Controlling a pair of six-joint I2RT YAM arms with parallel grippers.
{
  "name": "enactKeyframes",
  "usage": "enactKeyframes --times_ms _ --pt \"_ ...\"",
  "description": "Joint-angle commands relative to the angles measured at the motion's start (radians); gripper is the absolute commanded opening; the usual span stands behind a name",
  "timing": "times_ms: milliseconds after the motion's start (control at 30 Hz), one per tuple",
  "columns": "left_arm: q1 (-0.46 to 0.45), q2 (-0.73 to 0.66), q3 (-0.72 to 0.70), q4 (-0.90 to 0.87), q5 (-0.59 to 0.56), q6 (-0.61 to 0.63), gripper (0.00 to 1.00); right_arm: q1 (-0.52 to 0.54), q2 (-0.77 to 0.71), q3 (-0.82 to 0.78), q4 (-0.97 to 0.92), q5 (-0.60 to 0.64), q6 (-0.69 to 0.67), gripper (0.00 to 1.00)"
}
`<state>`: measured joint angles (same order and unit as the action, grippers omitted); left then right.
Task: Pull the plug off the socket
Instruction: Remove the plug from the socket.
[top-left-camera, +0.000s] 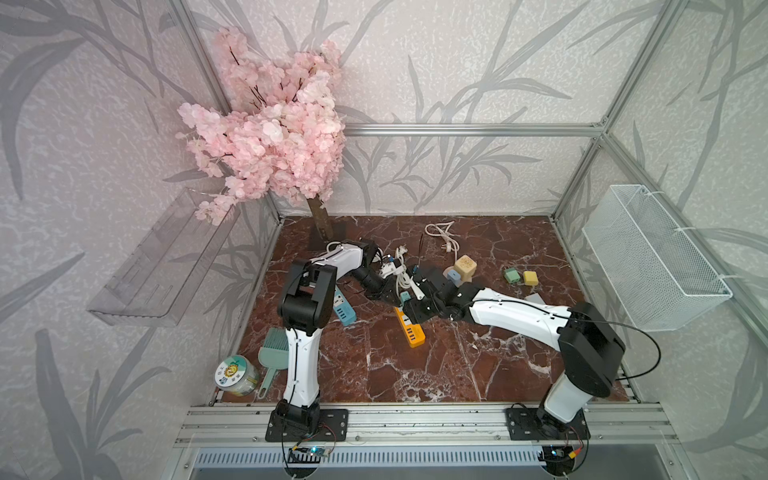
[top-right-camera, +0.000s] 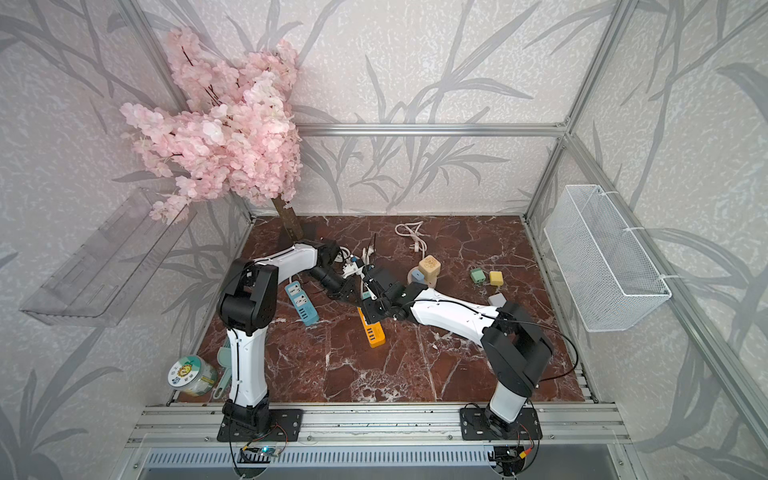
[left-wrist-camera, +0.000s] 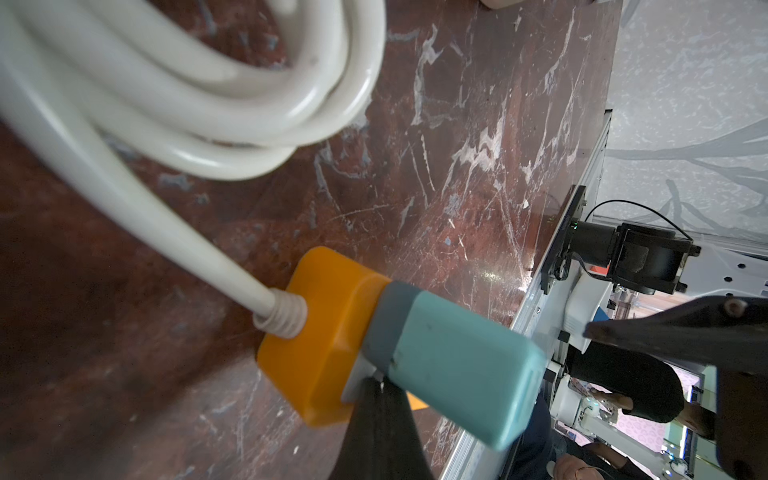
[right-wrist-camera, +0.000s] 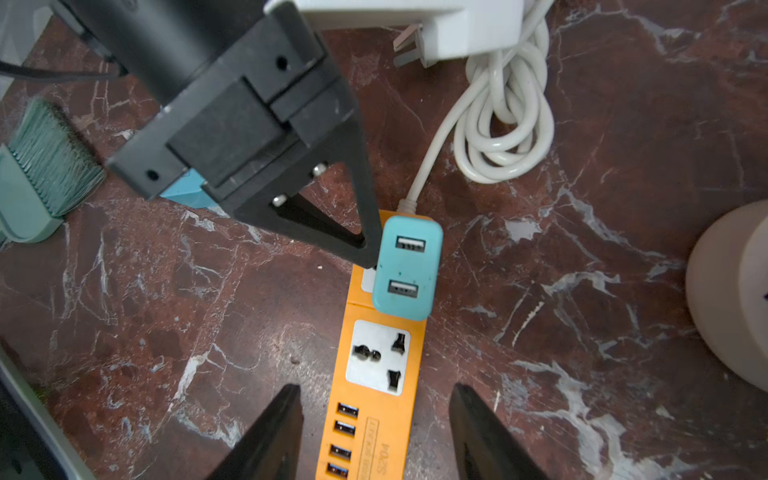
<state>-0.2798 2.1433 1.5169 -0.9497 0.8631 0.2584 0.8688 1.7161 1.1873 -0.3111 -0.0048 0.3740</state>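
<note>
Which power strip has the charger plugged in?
The orange power strip, with the teal charger in its end socket; the blue strip shows empty sockets.

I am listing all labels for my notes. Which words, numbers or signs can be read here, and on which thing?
"S204": on the orange power strip, beside its small ports.
Framed line next to it: too blurred to read.
Jar lid: label too small to read.
Wooden cube: printed pattern, too small to read.
</note>
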Motion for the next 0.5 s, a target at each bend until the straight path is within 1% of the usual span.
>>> enactKeyframes --times_ms 0,100,267,467 --pt "0.005 0.047 -0.001 0.018 -0.091 0.005 0.00 -0.002 0.038 0.067 -0.014 0.030 -0.002 0.59" --pt "0.005 0.047 -0.001 0.018 -0.090 0.005 0.00 -0.002 0.074 0.107 -0.037 0.031 -0.010 0.59" --pt "0.005 0.046 -0.001 0.020 -0.091 0.005 0.00 -0.002 0.114 0.148 -0.074 0.092 -0.006 0.57" --pt "0.005 0.046 -0.003 0.020 -0.091 0.005 0.00 -0.002 0.174 0.202 -0.124 0.101 -0.014 0.54"
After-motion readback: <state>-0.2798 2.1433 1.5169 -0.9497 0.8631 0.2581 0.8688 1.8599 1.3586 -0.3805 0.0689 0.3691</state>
